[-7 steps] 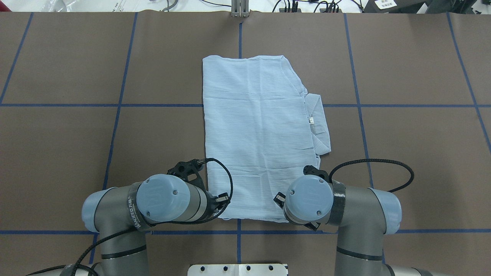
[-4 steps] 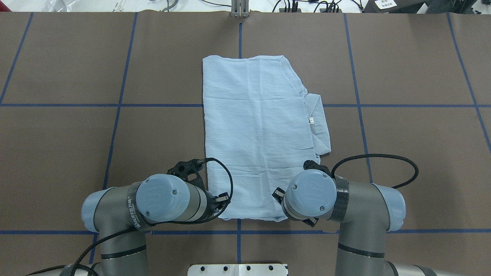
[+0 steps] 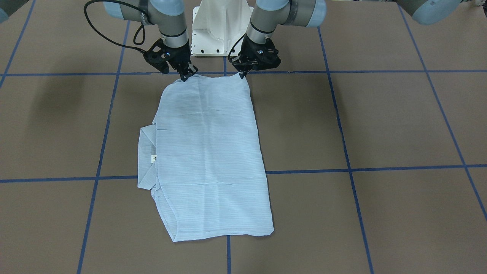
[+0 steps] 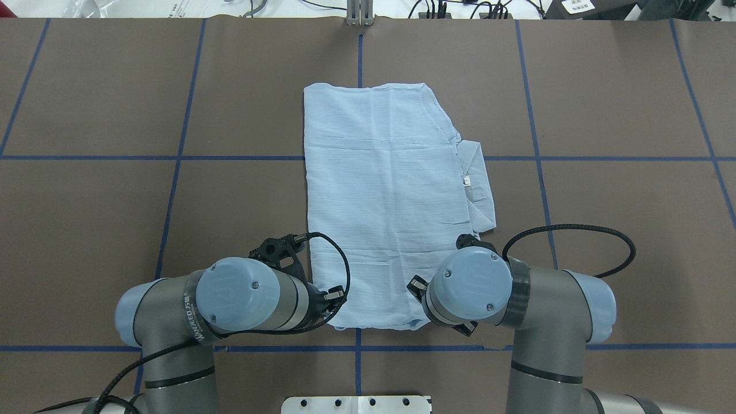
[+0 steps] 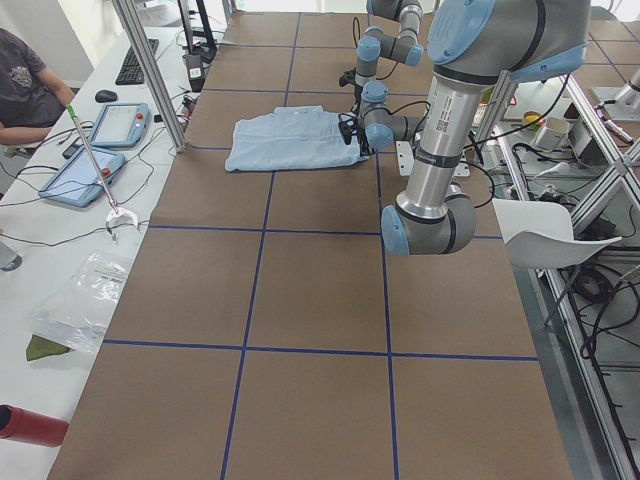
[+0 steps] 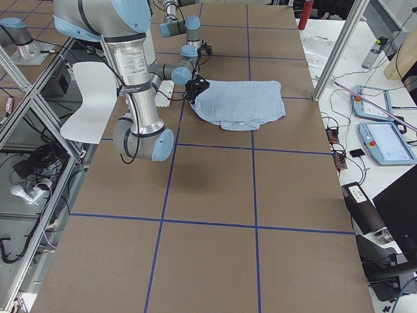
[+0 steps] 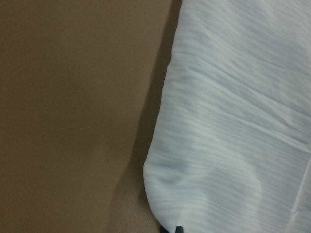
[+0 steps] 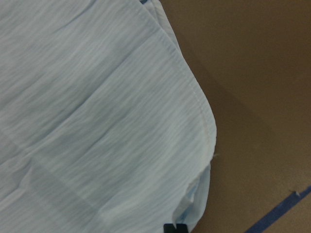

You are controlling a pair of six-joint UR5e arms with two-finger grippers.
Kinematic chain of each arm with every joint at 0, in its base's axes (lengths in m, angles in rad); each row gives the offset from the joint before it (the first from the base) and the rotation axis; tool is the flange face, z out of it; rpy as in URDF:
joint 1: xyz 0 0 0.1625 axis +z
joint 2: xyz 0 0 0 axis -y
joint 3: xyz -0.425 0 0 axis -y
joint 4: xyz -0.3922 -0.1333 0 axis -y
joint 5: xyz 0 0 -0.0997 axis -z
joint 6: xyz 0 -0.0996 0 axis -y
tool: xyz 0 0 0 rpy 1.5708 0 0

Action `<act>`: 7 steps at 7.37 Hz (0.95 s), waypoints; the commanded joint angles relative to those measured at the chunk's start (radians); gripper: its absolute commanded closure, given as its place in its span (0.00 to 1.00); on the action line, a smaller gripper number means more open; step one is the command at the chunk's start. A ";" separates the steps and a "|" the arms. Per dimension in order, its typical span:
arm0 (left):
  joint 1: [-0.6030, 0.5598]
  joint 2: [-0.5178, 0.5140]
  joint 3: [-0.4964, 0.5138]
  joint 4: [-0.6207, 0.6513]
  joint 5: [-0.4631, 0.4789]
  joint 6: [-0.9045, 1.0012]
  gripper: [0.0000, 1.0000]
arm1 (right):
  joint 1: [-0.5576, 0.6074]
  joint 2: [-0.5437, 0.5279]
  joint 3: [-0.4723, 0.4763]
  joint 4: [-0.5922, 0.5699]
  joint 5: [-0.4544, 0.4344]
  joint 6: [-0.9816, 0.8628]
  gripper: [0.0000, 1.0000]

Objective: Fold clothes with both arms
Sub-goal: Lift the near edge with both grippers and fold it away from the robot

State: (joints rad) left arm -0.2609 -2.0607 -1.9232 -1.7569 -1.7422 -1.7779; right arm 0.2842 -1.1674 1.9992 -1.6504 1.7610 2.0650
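The shirt [image 4: 385, 207] lies flat in the middle of the worktop [image 4: 604, 230], already narrowed to one long strip that runs away from me, with its near edge right under my wrists. My left fingers [image 3: 243, 70] sit on its near left corner and my right fingers [image 3: 185, 73] on its near right corner. In the front view both pairs taper to a narrow point on the cloth, so I judge them pinched shut on those corners, though the wrist views show only a dark tip at the bottom edge and fabric bunching over it. I expect this cloth to be thin, light and limp. It should sag between my two holds and drag along the worktop, and the stacked layers may slide apart unless I catch all of them. The corners look like the right places to hold, and keeping them level and the edge between them taut should carry the fold over cleanly. The collar [image 4: 477, 184] sticks out on my right side and may flop or shift as the strip doubles over. My left arm's cable [image 4: 344, 270] loops over the near left edge and could brush the cloth. The blue tape lines [image 4: 172, 190] lie flat and hinder nothing.
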 commanded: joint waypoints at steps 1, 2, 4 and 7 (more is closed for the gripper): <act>0.011 0.004 -0.177 0.190 -0.002 0.000 1.00 | -0.008 -0.050 0.113 -0.009 0.020 0.000 1.00; 0.018 0.002 -0.236 0.245 -0.004 0.000 1.00 | -0.037 -0.057 0.159 -0.012 0.021 0.001 1.00; 0.063 0.002 -0.266 0.290 -0.004 0.000 1.00 | -0.066 -0.077 0.272 -0.016 0.111 0.007 1.00; 0.086 0.002 -0.368 0.436 -0.051 0.000 1.00 | -0.068 -0.069 0.392 -0.124 0.155 0.006 1.00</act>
State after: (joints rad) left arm -0.1838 -2.0586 -2.2581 -1.3727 -1.7744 -1.7779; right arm 0.2125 -1.2401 2.3563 -1.7504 1.9046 2.0719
